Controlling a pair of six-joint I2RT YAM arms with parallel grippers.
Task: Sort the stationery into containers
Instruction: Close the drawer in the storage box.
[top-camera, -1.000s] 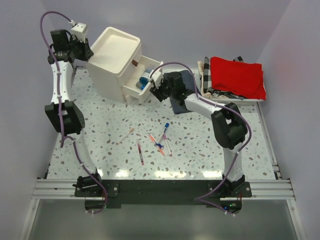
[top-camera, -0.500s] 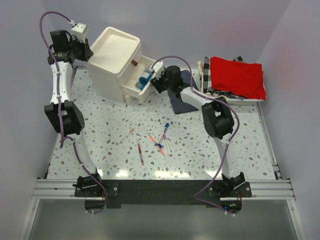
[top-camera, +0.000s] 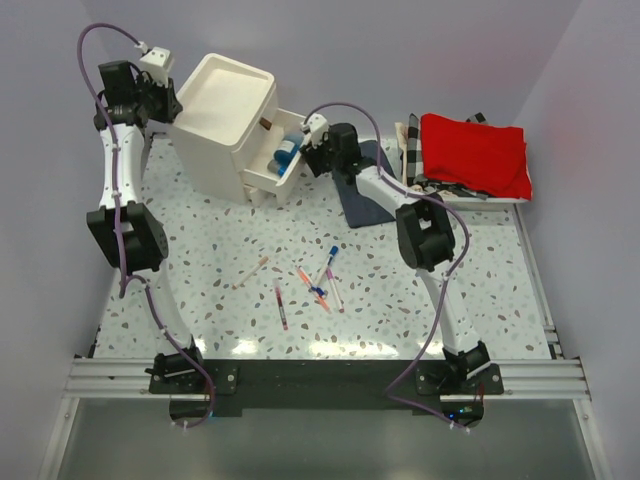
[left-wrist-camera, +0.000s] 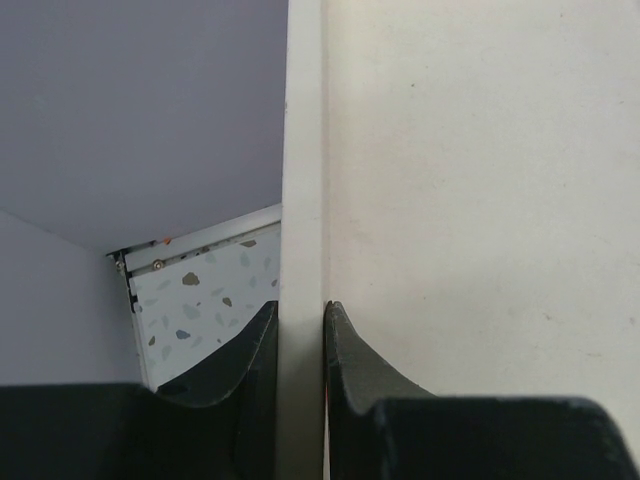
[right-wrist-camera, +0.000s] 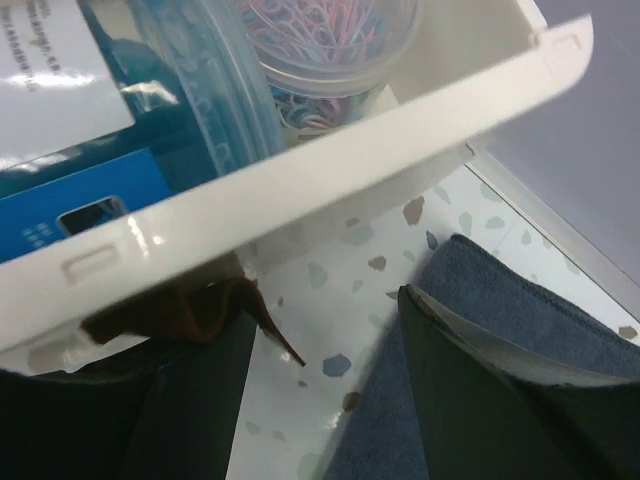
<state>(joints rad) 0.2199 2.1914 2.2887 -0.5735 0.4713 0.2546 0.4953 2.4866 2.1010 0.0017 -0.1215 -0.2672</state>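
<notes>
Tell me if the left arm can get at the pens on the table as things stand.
Probably not: the left claw is clamped on the drawer unit wall, far from the pens; it must let go first.

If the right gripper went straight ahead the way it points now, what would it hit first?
Probably the open drawer's white front wall, which crosses just ahead of the right gripper; the brown pull tab sits beside one finger. Depth is unclear.

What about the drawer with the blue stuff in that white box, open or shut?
Open. The drawer sticks out from the cream unit's front, and its blue contents show from above.
</notes>
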